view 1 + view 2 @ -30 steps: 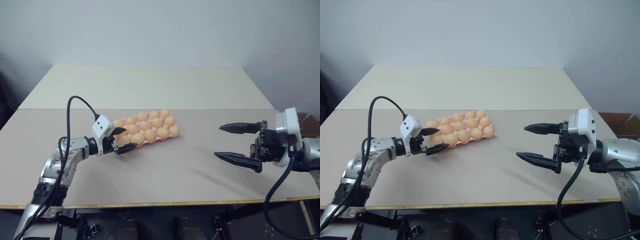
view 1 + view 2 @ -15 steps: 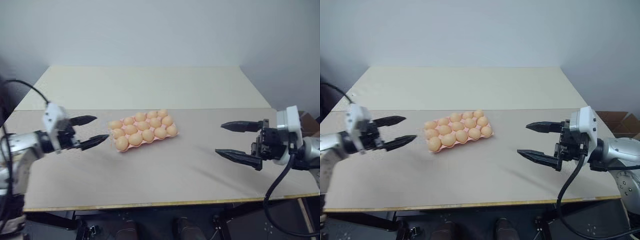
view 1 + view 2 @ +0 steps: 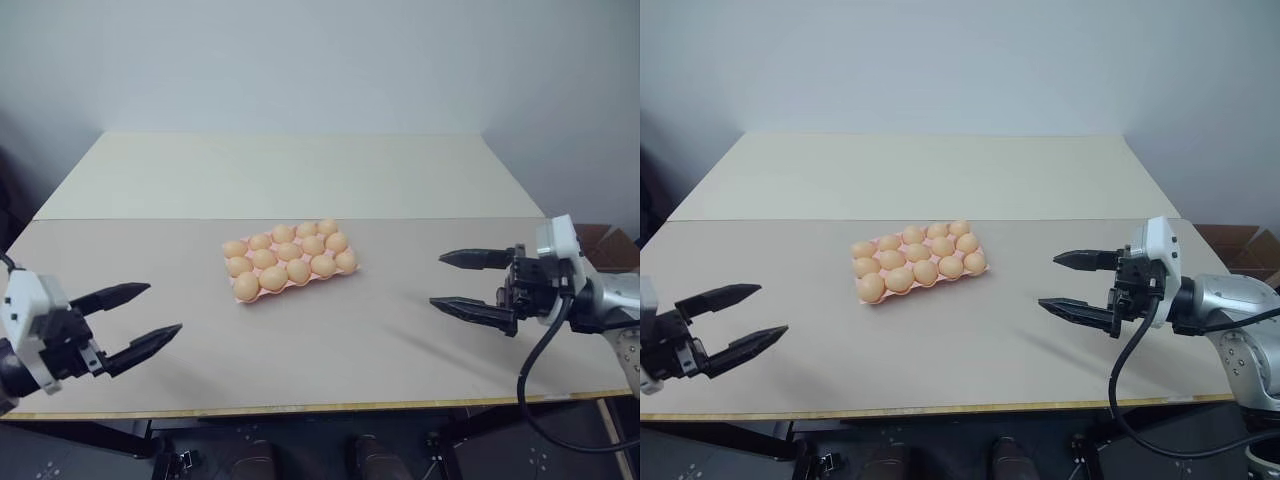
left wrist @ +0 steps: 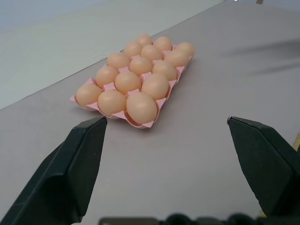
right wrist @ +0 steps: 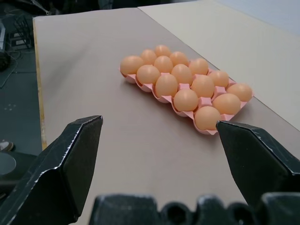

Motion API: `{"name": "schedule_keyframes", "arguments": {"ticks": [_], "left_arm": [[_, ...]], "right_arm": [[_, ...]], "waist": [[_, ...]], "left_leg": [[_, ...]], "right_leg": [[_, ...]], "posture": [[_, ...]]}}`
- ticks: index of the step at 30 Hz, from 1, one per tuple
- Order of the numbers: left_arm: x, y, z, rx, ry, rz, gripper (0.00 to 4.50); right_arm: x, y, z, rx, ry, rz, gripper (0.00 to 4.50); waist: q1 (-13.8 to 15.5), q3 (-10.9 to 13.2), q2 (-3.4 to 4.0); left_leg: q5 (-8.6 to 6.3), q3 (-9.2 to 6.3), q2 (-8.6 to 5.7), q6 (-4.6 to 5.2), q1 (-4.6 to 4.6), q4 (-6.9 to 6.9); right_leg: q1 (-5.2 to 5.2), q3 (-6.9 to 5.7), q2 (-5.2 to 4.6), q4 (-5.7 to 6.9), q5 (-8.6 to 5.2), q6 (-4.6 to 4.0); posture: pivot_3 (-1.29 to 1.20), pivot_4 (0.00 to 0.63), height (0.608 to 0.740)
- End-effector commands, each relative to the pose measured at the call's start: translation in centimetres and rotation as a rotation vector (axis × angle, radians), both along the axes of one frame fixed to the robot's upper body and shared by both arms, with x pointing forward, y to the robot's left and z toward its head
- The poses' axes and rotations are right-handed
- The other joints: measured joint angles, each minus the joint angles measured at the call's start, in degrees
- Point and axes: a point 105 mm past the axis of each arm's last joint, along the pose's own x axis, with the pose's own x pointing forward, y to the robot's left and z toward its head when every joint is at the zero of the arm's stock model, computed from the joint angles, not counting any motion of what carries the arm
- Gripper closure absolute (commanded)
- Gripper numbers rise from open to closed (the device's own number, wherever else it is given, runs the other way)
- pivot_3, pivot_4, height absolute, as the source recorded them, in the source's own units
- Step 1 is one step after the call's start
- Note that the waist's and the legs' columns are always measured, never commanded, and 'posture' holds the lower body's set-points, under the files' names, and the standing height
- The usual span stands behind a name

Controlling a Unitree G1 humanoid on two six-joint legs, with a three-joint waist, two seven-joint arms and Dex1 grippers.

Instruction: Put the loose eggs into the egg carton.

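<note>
Left gripper (image 3: 140,313): your jaws stand wide apart, nothing between them.
Right gripper (image 3: 460,283): also spread wide, empty.
Egg carton (image 3: 247,297): on the table (image 3: 380,340) between your two claws, well apart from both.
Eggs (image 3: 288,252): seated in the carton's cups.

Egg carton (image 3: 341,274) at table (image 3: 300,170) centre, every cup I see holds egg. My left gripper (image 3: 141,318) at 8 o'clock of carton, jaws spread, empty. My right gripper (image 3: 456,281) at 3 o'clock, jaws spread, empty.
</note>
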Motion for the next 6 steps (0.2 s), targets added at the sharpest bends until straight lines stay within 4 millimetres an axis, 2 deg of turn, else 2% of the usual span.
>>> {"name": "schedule_keyframes", "arguments": {"ticks": [1, 6], "left_arm": [[-0.31, -0.20, 0.98, 0.021, -0.043, 0.022, 0.02], [-0.18, -0.16, 1.11, 0.012, -0.033, 0.045, 0.02]], "right_arm": [[0.20, 0.06, 0.72, -0.009, -0.044, 0.018, 0.00], [0.42, 0.34, 0.67, -0.012, -0.044, 0.035, 0.00]], "waist": [[0.11, 0.00, 0.00], [0.11, 0.00, 0.00]], "left_leg": [[0.00, 0.00, 0.00, 0.00, 0.00, 0.00], [0.00, 0.02, 0.00, 0.00, -0.05, 0.00]], "right_leg": [[0.00, 0.00, 0.00, -0.01, 0.00, 0.00], [-0.03, 0.02, 0.00, -0.03, 0.00, -0.01]], "posture": [[0.00, 0.150, 0.740], [0.00, 0.150, 0.740]]}}
